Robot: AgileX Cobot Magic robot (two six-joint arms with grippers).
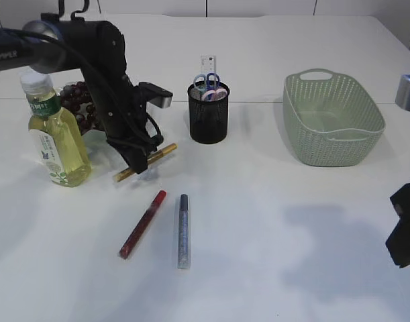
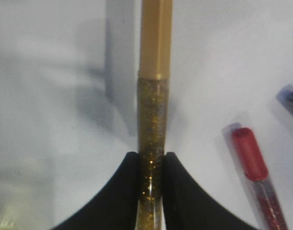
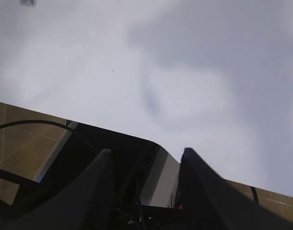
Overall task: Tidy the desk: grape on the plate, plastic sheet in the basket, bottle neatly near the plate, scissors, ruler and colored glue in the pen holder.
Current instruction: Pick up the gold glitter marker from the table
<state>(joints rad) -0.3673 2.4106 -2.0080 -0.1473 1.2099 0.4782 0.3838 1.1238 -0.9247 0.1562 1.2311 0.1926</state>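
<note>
At far left a bottle stands by the grapes. Just right, the left pincer pinches the gold glue on its glittery barrel, tube low over the counter. Lift level, then tip it upright over the holder. Its long axis runs near-left to far-right, cap end far-right. At right, the right pincer hangs half-wide, empty.

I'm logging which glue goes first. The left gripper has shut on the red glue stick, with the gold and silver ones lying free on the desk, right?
Not quite. The left gripper has shut on the gold glue stick, as the left wrist view shows. The red and silver ones lie free on the desk.
</note>
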